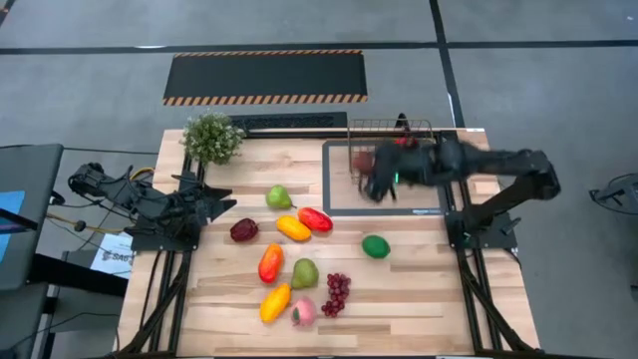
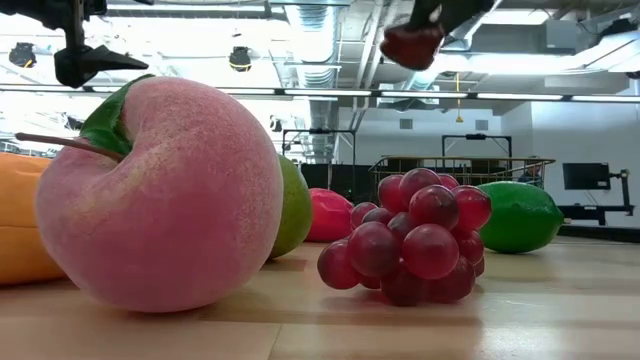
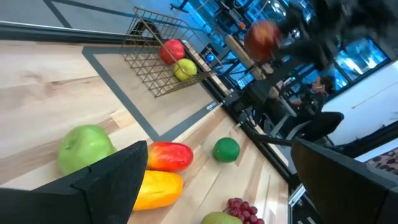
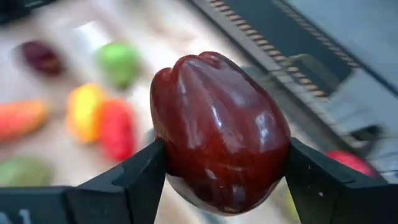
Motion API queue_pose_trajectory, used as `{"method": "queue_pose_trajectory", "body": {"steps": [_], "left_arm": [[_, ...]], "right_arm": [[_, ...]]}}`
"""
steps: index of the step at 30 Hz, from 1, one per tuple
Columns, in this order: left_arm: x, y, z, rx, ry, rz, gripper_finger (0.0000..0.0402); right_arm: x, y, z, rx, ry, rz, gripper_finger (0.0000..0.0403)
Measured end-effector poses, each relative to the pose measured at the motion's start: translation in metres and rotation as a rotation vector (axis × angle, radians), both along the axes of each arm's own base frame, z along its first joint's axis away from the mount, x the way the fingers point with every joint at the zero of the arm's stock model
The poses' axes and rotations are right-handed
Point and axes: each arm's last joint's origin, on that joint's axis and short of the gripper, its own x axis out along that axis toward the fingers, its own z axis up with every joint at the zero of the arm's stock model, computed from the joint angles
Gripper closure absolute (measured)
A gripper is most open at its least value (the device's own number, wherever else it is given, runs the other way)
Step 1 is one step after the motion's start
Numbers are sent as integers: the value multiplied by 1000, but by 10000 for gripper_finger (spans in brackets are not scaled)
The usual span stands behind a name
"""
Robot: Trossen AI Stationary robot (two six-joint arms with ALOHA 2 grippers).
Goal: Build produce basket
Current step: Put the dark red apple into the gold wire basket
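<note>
My right gripper (image 1: 377, 181) hangs over the grey-framed mat (image 1: 339, 197), shut on a dark red fruit (image 4: 221, 130) that also shows high in the low view (image 2: 412, 42). The wire basket (image 1: 391, 133) stands at the mat's far edge, a red fruit (image 3: 173, 50) and a yellow one (image 3: 185, 68) lying inside it. The other produce lies on the wood: a green pear (image 1: 280, 196), a red piece (image 1: 315, 218), a lime (image 1: 375, 246), grapes (image 1: 337, 293), a peach (image 1: 302, 311). My left gripper (image 1: 214, 204) waits open at the table's left edge. My right gripper pinches the dark red fruit between its two fingers, one finger (image 4: 144, 174) on each of the fruit's opposite sides (image 4: 171, 155). The fingers slant down from the table's right side. The fruit is lifted clear, above the mat and short of the basket.
A green potted plant (image 1: 211, 137) stands at the far left corner. More fruits lie mid-table: a yellow one (image 1: 293, 227), a dark red one (image 1: 243, 229), an orange one (image 1: 270, 262), a second green pear (image 1: 304, 272). The right arm's base (image 1: 483, 231) stands at the right edge.
</note>
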Motion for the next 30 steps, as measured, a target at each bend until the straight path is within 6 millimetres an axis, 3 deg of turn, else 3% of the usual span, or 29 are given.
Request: {"method": "queue_pose_trajectory", "body": {"steps": [6, 14, 20, 25, 30], "left_arm": [[-1, 0, -3, 9, 29, 3, 17], [-2, 1, -5, 8, 46, 16, 17], [-3, 2, -7, 10, 62, 55, 17], [-4, 3, -10, 5, 82, 78, 17], [-5, 4, -12, -5, 91, 84, 17]], "right_arm": [[-11, -68, -2, -88, 167, 2, 112], [-3, -134, -36, 74, 321, 175, 111], [2, -163, -62, 180, 382, 279, 111], [-5, -182, -76, 256, 391, 301, 111], [-23, -183, -108, 334, 410, 304, 111]]}}
